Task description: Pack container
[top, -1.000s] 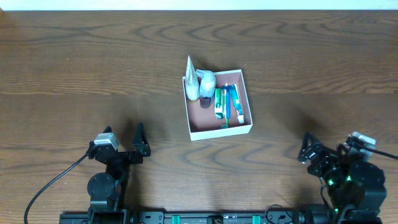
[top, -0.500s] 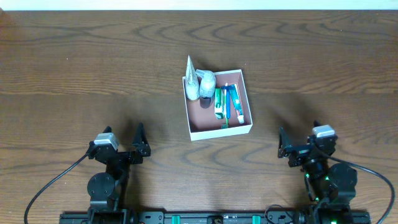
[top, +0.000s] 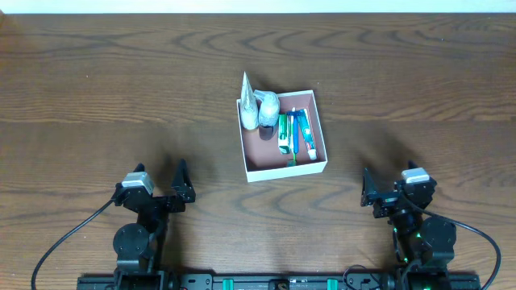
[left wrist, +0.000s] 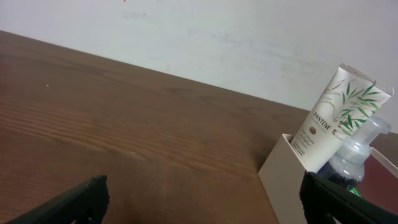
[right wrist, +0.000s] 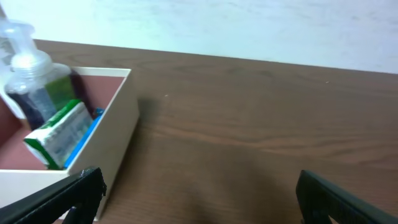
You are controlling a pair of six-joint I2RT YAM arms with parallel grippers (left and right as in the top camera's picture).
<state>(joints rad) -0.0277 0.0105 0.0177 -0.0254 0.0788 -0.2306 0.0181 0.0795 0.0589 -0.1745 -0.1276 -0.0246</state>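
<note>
The container (top: 253, 169), a shallow white-walled box with a reddish-brown inside, sits mid-table. It holds a white Pantene tube (top: 247, 90), a clear pump bottle (top: 267, 105), and green and blue toothpaste and toothbrush packs (top: 295, 134). The left wrist view shows the container wall (left wrist: 283, 171), the tube (left wrist: 333, 115) and the bottle (left wrist: 357, 158). The right wrist view shows the container wall (right wrist: 121, 118) and the bottle (right wrist: 31, 81). My left gripper (top: 179, 187) is open and empty near the front left. My right gripper (top: 372, 192) is open and empty near the front right.
The table is dark brown wood (top: 121, 80). A pale wall (left wrist: 217, 31) runs behind its far edge. Cables trail from both wrist cameras toward the front edge.
My right arm has swung left and is still moving at the front right, its gripper now pointing toward the container. The left arm and the container's contents have not moved.
</note>
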